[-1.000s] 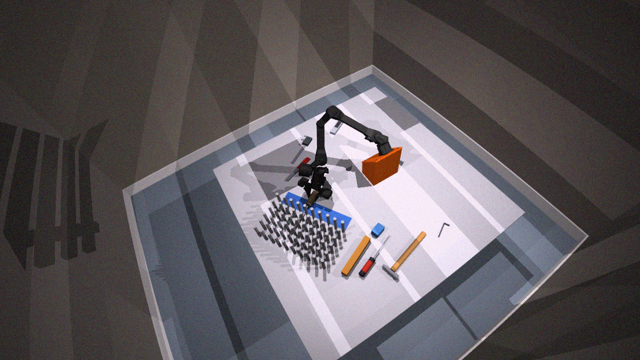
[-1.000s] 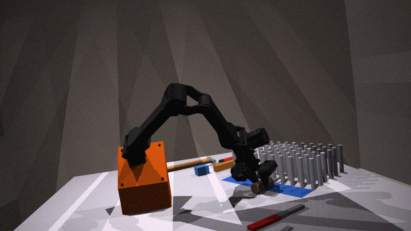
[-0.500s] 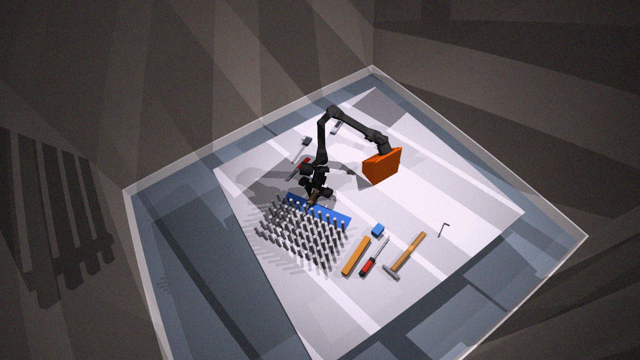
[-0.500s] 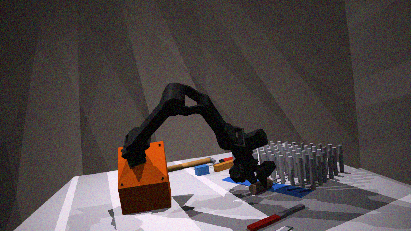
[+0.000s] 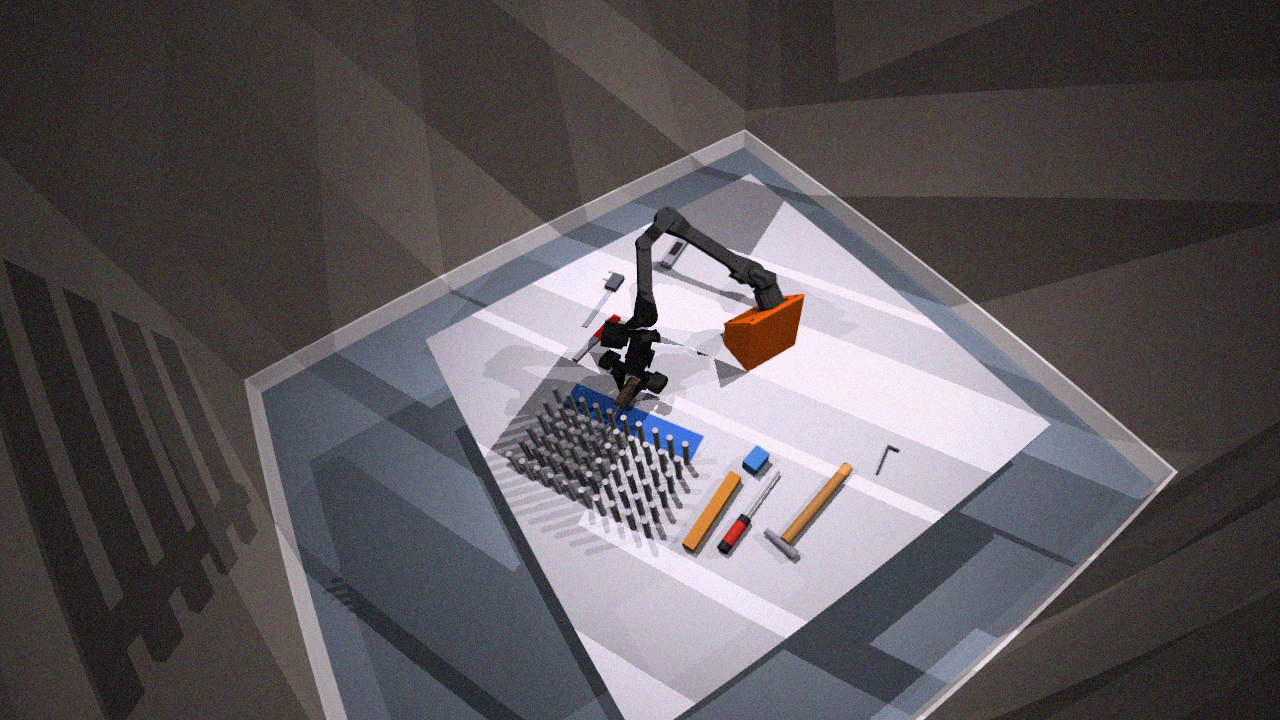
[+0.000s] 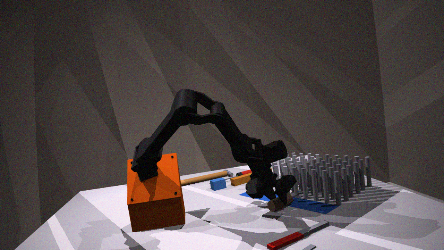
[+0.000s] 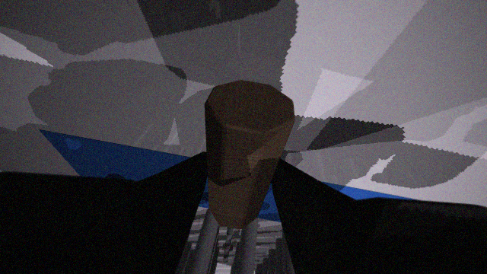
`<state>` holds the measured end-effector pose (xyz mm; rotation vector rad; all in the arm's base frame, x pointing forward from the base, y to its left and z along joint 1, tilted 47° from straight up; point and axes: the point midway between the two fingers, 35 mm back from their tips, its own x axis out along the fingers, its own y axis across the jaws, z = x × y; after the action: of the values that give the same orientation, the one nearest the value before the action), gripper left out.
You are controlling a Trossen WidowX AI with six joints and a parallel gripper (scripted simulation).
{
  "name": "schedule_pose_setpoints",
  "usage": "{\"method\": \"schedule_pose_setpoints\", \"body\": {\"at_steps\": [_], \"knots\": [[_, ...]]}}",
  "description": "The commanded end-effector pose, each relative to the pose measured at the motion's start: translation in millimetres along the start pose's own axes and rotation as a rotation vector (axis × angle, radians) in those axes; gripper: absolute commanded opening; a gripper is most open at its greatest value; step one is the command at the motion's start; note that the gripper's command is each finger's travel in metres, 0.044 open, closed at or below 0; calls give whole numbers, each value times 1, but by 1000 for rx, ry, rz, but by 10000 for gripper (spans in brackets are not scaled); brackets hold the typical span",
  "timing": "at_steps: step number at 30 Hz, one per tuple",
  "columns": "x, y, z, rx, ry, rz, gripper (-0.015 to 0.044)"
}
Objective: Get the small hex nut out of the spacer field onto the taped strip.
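My gripper (image 5: 629, 391) (image 6: 281, 194) (image 7: 240, 161) is shut on the brown wooden handle (image 5: 627, 390) (image 6: 276, 204) (image 7: 247, 129) of a tool. It is low over the near edge of the blue taped strip (image 5: 682, 436) (image 6: 310, 205) (image 7: 106, 156). The handle's butt end points away from the field of standing grey spacers (image 5: 599, 465) (image 6: 325, 177) (image 7: 205, 243). The tool's working end is hidden behind the handle and fingers. All the spacers I can see stand upright. I cannot see the hex nut in any view.
The arm's orange base block (image 5: 765, 331) (image 6: 155, 199) stands behind the strip. Beside the field lie an orange bar (image 5: 711, 510) (image 6: 240, 179), a red-handled screwdriver (image 5: 735, 532), a hammer (image 5: 810, 510) (image 6: 201, 178), a blue block (image 5: 756, 458) (image 6: 218, 184) and an allen key (image 5: 888, 447). A red-handled tool (image 5: 612, 320) (image 6: 285, 240) lies near the arm.
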<state>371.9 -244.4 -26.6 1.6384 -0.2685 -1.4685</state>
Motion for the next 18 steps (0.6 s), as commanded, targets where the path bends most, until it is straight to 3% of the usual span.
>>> {"method": "schedule_pose_setpoints", "body": {"at_steps": [1,18], "knots": [[-2,0,3,-3,0,1,0],[-7,0,14,-4,-1,1,0]]}}
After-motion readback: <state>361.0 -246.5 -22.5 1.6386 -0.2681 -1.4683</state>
